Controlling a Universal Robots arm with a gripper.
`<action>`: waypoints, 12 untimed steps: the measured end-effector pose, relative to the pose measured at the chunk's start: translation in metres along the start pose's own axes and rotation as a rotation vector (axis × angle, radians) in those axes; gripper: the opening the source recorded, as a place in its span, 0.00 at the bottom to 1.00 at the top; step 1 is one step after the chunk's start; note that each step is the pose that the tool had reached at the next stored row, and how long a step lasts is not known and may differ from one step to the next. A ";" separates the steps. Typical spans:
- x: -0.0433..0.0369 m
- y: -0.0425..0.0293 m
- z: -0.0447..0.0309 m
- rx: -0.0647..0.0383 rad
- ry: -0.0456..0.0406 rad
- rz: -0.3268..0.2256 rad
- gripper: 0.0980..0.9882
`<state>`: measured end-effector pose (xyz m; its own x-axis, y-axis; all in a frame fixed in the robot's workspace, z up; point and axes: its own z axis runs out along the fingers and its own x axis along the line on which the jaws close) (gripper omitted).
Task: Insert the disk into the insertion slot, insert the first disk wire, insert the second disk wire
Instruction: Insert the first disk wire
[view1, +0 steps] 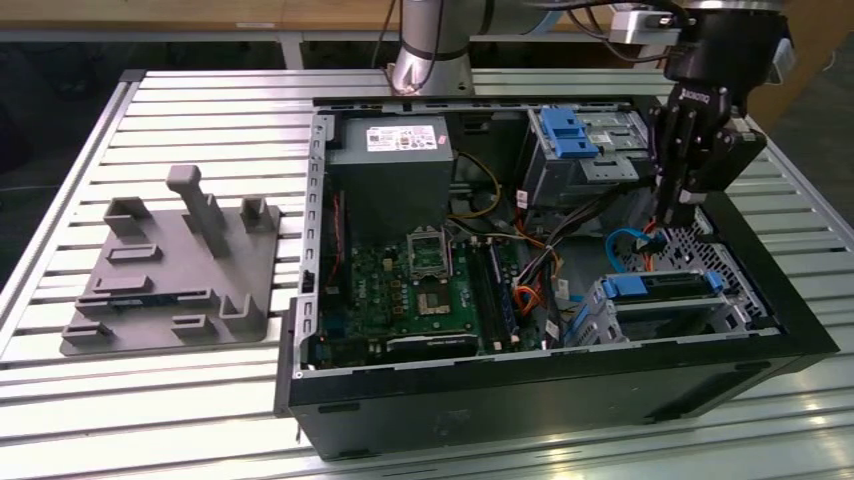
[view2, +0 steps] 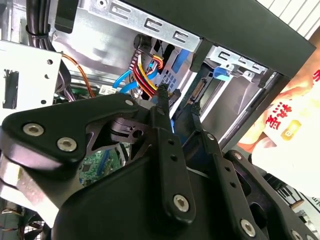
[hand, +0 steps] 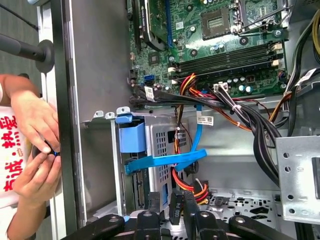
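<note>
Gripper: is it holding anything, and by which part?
The gripper holds nothing; it is part open above the red-yellow wire by its dark plug.

Black linkage gripper (view2: 177, 100), silver screws (view2: 181, 202), silver-grey arm (view1: 430, 40).

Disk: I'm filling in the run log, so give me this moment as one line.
disk: in insertion slot | gripper: at dark plug beside slot | second disk wire: lying across slot

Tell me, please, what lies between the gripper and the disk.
In the exterior view, the light-blue second disk wire and a bundle of red and yellow wires cross the gap between the gripper and the disk.
</note>
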<state>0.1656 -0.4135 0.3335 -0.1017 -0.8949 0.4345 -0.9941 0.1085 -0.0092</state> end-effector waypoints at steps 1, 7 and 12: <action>-0.0004 0.0000 -0.0001 0.000 0.0000 0.000 0.23; -0.0026 0.0002 -0.0005 0.000 0.0031 0.000 0.08; -0.0041 0.0004 -0.0006 0.001 0.0059 0.000 0.08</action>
<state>0.1656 -0.4096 0.3322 -0.1016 -0.8923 0.4399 -0.9941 0.1083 -0.0099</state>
